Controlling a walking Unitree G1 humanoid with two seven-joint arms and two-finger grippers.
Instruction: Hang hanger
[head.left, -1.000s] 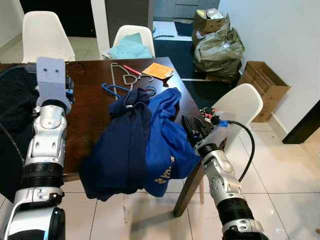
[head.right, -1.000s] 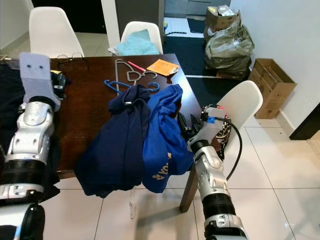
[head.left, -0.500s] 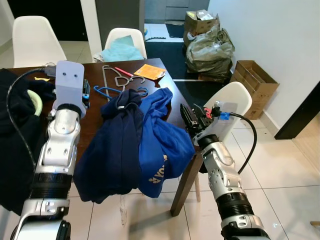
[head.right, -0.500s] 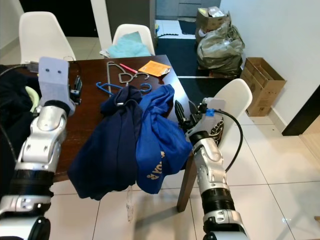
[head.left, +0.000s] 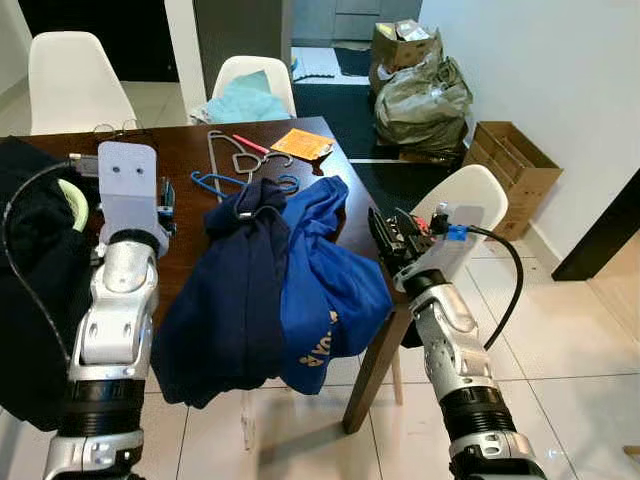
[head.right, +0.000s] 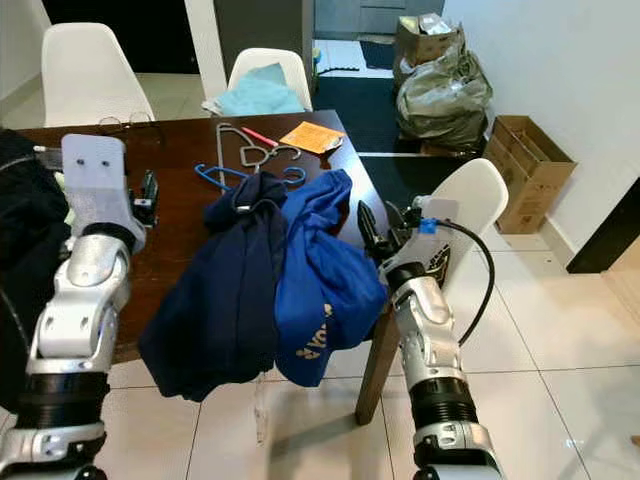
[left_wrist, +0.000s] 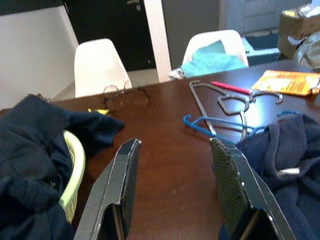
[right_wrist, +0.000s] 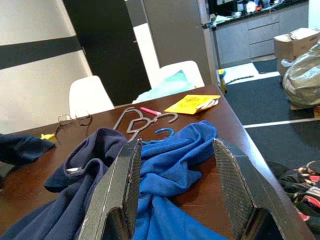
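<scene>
A blue hanger (head.left: 222, 182) and a grey hanger (head.left: 232, 152) lie on the dark wooden table (head.left: 190, 225), beside a pink-red pen (head.left: 250, 144). A navy hoodie (head.left: 235, 290) and a bright blue garment (head.left: 325, 275) are draped over the table's near edge. My left gripper (left_wrist: 175, 185) hovers open above the table left of the hoodie, facing the hangers. At the table's right corner my right gripper (right_wrist: 175, 185) is open too, aimed over the blue garment (right_wrist: 170, 150). Both hold nothing.
Dark clothes with a yellow-green basket rim (head.left: 70, 192) are piled at the table's left. Glasses (left_wrist: 122, 91) and an orange paper (head.left: 303, 143) lie on the table. White chairs (head.left: 462, 215) stand around it. Bags (head.left: 420, 85) and a cardboard box (head.left: 515, 165) sit by the right wall.
The head view has shifted a little. My left arm has drawn back slightly toward me, and the right gripper has risen a bit at the table corner. Clothes and hangers lie as before.
</scene>
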